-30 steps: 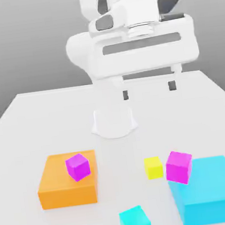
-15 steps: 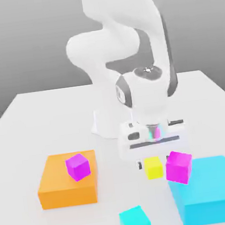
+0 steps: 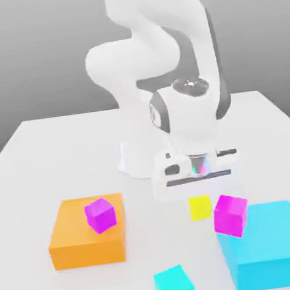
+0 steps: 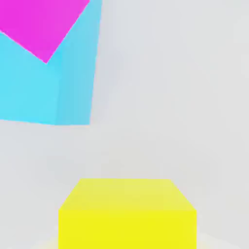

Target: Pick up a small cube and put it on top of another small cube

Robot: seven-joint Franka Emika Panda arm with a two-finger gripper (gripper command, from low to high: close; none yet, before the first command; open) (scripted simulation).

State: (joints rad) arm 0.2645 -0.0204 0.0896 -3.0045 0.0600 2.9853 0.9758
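Note:
A small yellow cube [image 3: 199,207] sits directly under my white hand, between the orange and cyan blocks, and looks lifted slightly off the table. My gripper [image 3: 198,200] is shut on it, with the fingers hidden behind the hand body. The hand view has the yellow cube [image 4: 127,214] close up. A small magenta cube [image 3: 231,215] leans tilted on the far left corner of the big cyan block [image 3: 277,249], just to the exterior view's right of the yellow cube. The hand view also catches that magenta cube [image 4: 39,22] and the cyan block [image 4: 44,87].
A second small magenta cube [image 3: 101,215] rests on a flat orange block [image 3: 77,246] at the exterior view's left. A small cyan cube [image 3: 174,285] lies near the front edge. The arm's base [image 3: 146,157] stands behind on the white table [image 3: 40,161].
The hand came down from high above onto the yellow cube. Since half a second ago it has risen a little, and the yellow cube rose with it.

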